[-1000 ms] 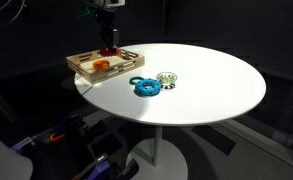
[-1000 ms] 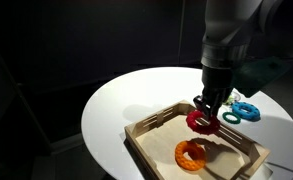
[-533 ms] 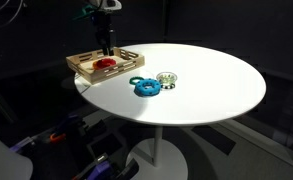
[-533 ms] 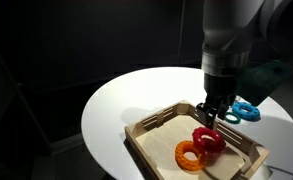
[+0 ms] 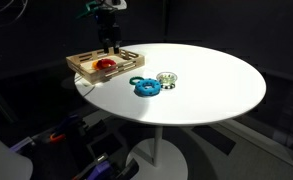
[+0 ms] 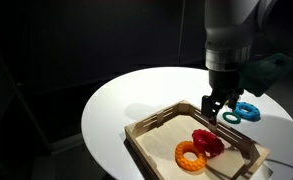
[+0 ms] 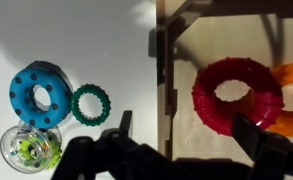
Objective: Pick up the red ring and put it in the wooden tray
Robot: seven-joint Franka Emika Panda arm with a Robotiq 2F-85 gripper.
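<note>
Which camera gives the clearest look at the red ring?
The wrist view: the red ring fills much of the picture, hole visible, lying in the wooden tray. Both exterior views show it much smaller.

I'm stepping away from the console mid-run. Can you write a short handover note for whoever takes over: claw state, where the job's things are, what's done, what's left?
Claw: open, empty, hovering over the wooden tray wall on the blue ring side.
Red ring: lying tilted in the tray, propped on the orange ring.
Done: the ring is in the tray.
Left: probably only backing the arm away.
</note>
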